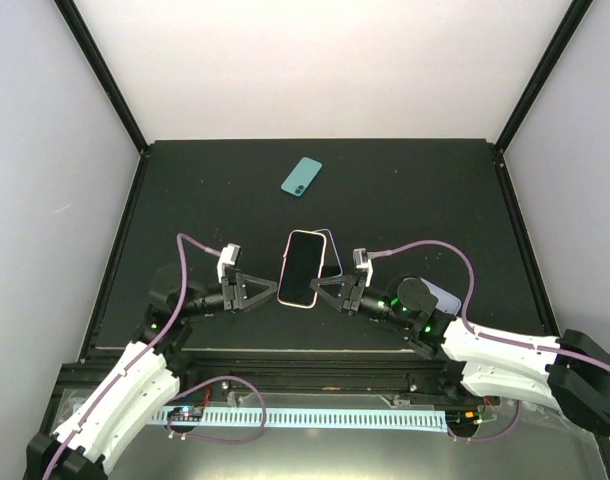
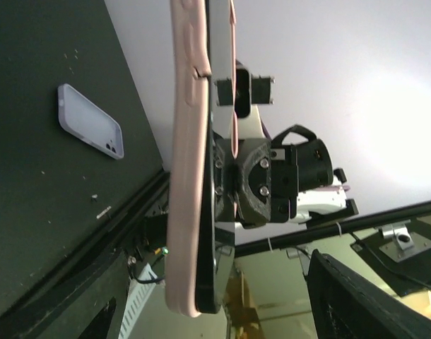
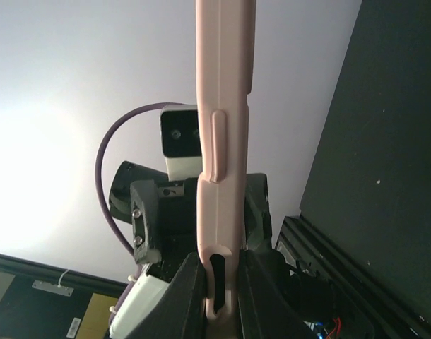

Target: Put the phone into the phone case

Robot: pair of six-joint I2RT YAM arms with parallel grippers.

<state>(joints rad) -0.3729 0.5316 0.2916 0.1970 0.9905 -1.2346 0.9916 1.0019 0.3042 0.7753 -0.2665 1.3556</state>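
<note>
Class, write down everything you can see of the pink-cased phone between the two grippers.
The pink-cased phone is a black-screened handset in a matte pale pink case, rubbery-looking, with moulded side buttons and a slot in its edge. It lies about flat, screen up, raised over the dark table near the arms. The right gripper pinches its right edge; the left gripper, open, straddles the left edge.

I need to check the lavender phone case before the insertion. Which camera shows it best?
Left wrist: the pale lavender-purple phone case lies whole on the black table, dark camera cut-out visible. Top external shows only its corner beside the right arm. Right wrist shows none.
</note>
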